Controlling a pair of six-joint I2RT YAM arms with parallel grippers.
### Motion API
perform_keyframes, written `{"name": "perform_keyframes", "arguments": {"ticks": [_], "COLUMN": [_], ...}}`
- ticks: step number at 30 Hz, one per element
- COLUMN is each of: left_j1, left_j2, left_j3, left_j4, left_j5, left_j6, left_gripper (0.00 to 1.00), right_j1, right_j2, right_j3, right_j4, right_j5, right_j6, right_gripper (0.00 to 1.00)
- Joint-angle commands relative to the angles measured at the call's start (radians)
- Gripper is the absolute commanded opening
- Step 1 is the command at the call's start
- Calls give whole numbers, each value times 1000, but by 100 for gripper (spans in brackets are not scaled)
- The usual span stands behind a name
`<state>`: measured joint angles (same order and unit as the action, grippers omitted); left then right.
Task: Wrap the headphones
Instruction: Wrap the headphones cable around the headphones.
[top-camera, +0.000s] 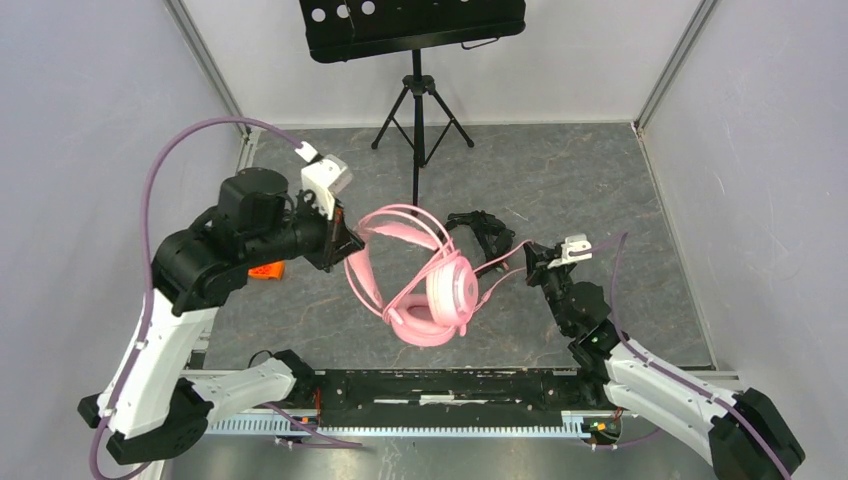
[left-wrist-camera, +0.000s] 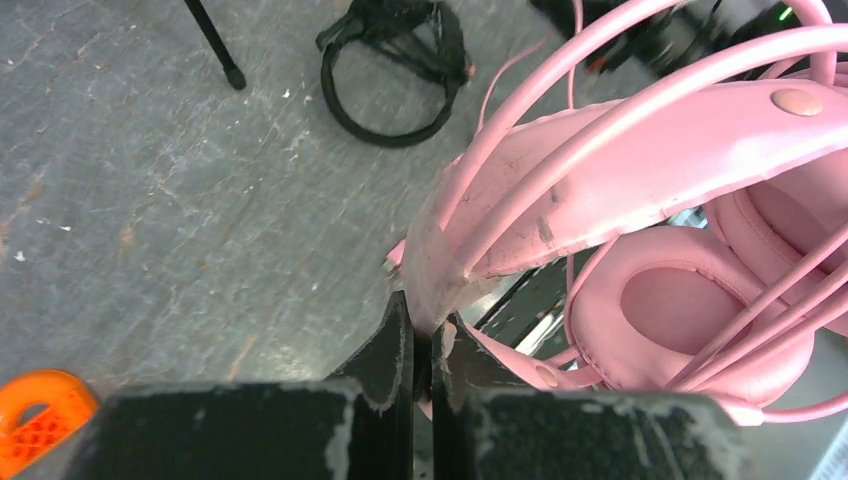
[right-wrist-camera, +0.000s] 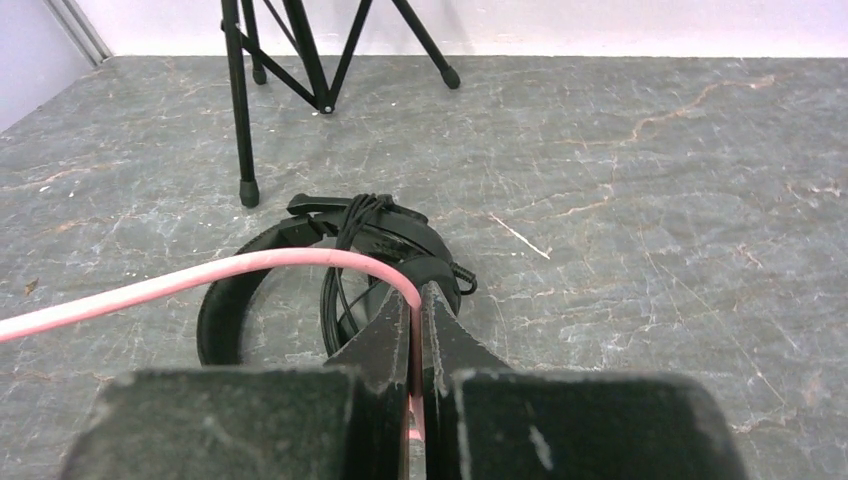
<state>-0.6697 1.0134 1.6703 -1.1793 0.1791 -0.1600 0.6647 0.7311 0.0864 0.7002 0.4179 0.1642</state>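
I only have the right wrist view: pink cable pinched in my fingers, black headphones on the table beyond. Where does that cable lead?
Observer: The pink cable runs left from the right gripper to the pink headphones, which are just near-left of the black headphones.
Operator: Is anything holding the pink pair?
Observer: Yes, the left gripper is shut on its headband.
Operator: Any cable wound on so far?
Observer: The left wrist view shows several strands of the pink cable crossing the headband.
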Motion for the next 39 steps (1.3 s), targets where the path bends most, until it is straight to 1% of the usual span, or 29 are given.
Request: {"name": "perform_keyframes", "arguments": {"ticks": [1, 3, 8, 11, 15, 18, 22, 24, 27, 32, 39], "left_j1": [-1, -1, -1, -1, -1, -2, -5, -8, -11, -20, -28], "left_j2": [-7, -4, -2, -6, -1, 15, 27, 37, 47, 63, 89], "left_j3": [-72, -116, -227, -278, -312, -318, -325, -323, -332, -352, -353], "left_j4": [40, 49, 87, 115, 125, 124, 125, 124, 124, 124, 137], "left_j5": [105, 113, 1, -36, -100, -163, -189, -245, -303, -352, -470], "left_j6": [253, 321, 448, 498, 533, 539, 543, 542, 552, 550, 517], "left_gripper": [2, 2, 2, 2, 2, 2, 2, 2, 2, 2, 2], "right_j1": [-11, -11, -11, -12, -11, -11, -13, -11, -12, -12, -12], "right_j2": [-33, -38, -36, -24, -17, -22, -36, -43, -50, -60, -83], "right_j3": [94, 129, 240, 307, 367, 397, 433, 456, 493, 547, 562], "right_j4": [-117, -154, -299, -393, -465, -499, -541, -563, -616, -679, -682], "right_j5": [-46, -86, -192, -237, -309, -367, -390, -416, -473, -575, -732], "right_j6": [-43, -53, -60, -63, -68, -67, -67, -72, -76, -71, 1], "right_gripper": [0, 0, 0, 0, 0, 0, 0, 0, 0, 0, 0]}}
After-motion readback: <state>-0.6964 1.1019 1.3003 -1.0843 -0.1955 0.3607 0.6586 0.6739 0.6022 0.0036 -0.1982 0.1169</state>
